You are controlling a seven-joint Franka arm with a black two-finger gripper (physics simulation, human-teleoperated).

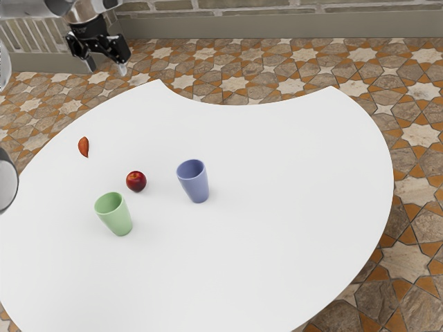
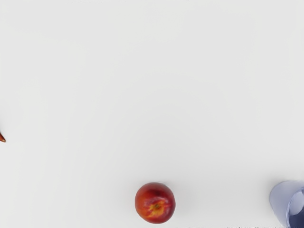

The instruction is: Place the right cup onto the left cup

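1. The black two-finger gripper (image 1: 106,68) is let go, w/ its 2 fingers spread apart. It hangs up high, at the ext. view's upper left, on the end of the shiny white-and-gray arm (image 1: 41,8).
2. The blue, smooth, plastic-looking cup (image 1: 193,181) is the R one in the ext. view. It stands on the table, mouth up, a bit skinnier at the bottom. Part of its side & mouth is in the wrist view too.
3. The light green, smooth, plastic-looking cup (image 1: 116,216) is the L one in the ext. view. It stands mouth up too, w/ the same kind of shape. The 2 cups are apart, each on its own spot.
4. A round, dark red, shiny fruit (image 1: 136,181) sits near both cups & touches neither. In the wrist view it has a yellow patch on top.
5. A small, orange-red, pointy thing (image 1: 84,146) lies on the table, farther from the cups than the fruit is. Can't tell what it is made of. Its tip is in the wrist view.
6. All 4 are on the big, smooth, white table (image 1: 291,207) w/ curvy edges.
7. Under it is a brown, cream & orange star-tile floor (image 1: 408,259).
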